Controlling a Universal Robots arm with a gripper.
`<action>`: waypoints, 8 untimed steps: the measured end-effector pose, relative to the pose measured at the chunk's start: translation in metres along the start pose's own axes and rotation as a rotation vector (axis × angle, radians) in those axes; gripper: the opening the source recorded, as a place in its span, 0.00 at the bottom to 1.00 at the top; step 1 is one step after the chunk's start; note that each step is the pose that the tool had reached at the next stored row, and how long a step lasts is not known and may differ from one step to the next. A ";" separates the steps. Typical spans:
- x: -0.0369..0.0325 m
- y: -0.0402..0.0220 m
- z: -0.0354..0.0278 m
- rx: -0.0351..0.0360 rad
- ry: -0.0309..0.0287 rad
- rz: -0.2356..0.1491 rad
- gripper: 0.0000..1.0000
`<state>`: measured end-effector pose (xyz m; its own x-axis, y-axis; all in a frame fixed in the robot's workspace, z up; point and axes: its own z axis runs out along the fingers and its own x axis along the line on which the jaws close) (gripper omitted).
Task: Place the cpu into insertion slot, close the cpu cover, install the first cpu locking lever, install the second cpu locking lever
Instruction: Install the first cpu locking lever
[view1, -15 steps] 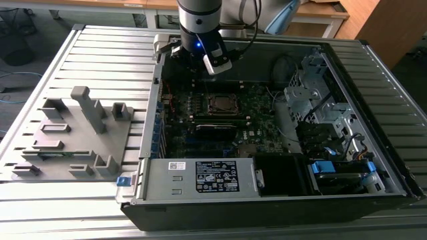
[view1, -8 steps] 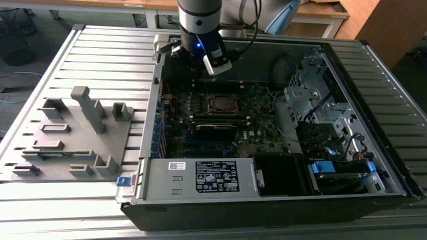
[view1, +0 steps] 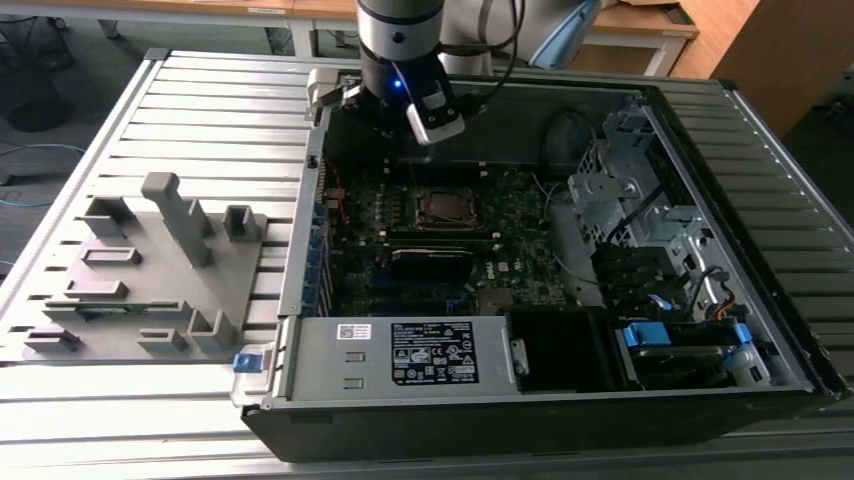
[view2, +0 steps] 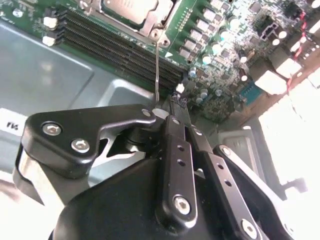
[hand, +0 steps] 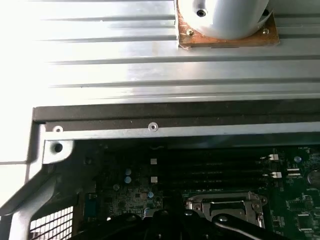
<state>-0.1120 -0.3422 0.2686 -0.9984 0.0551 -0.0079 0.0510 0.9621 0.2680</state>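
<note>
The cpu (view2: 131, 9), with its dull grey top, lies in the insertion slot (view1: 445, 208) on the motherboard. The silver cpu cover (view2: 161, 11) lies flat around it, and its frame (hand: 225, 206) is seen in the first wrist view too. A thin wire locking lever (view2: 157, 70) rises from the socket's corner up to my fingertips. My gripper (view2: 175, 102) is shut, its tips right beside the lever's free end; whether they touch I cannot tell. In the exterior view the gripper (view1: 400, 145) hangs just behind the socket, inside the open computer case (view1: 307, 200).
Long black memory slots (view2: 115, 52) run beside the socket. A labelled power supply box (view1: 400, 352) fills the case's near end and drive bays (view1: 641, 230) the exterior view's right. A grey fixture block (view1: 147, 270) sits on the slatted table at the exterior view's left.
</note>
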 end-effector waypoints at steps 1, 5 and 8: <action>0.0000 0.0009 -0.0033 0.0001 0.0001 0.000 0.11; -0.0002 0.0046 -0.0165 -0.0003 0.0000 0.000 0.11; -0.0002 0.0073 -0.0263 -0.0004 0.0001 0.000 0.11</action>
<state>-0.1120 -0.3422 0.2960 -0.9984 0.0552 -0.0078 0.0510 0.9620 0.2684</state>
